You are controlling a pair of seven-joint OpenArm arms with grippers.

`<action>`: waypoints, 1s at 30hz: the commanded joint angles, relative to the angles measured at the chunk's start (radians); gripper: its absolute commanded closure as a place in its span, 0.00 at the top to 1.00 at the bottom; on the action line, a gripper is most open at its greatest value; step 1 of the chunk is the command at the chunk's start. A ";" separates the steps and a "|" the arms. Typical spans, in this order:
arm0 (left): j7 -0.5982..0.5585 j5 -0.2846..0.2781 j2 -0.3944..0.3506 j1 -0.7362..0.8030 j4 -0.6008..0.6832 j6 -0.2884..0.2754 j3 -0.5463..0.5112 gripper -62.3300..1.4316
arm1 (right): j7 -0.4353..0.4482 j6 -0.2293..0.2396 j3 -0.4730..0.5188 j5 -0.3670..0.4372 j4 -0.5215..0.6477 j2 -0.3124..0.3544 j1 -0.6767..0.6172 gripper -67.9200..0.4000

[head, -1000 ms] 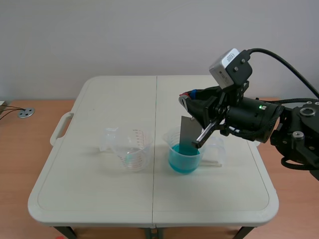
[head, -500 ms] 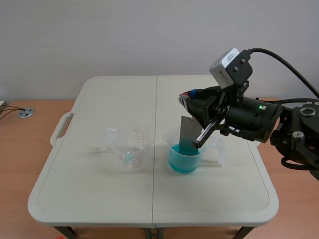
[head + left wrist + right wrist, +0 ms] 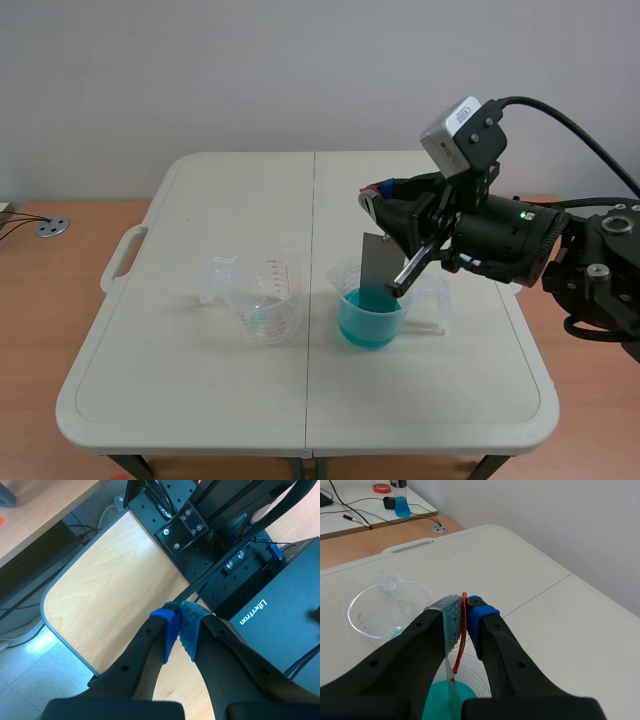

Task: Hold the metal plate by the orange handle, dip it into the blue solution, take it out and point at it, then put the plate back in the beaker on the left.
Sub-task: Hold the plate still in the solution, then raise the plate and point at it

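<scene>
Two steps done: my right tool (image 3: 465, 607) pinches the orange handle (image 3: 462, 645), metal plate (image 3: 377, 265) seemingly dipped in the blue solution (image 3: 368, 322); lifting, pointing, returning remain. Left tool (image 3: 181, 630) pressed together.

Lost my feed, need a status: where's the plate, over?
Right hand shut on plate, lower end in the cup of blue liquid. Left hand shut, empty. Clear cup alongside, nothing between.
</scene>
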 commanded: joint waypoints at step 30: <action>-0.016 -0.007 0.003 0.010 0.006 -0.006 0.005 0.05 | -0.022 0.072 0.081 0.078 0.241 0.053 0.014 0.02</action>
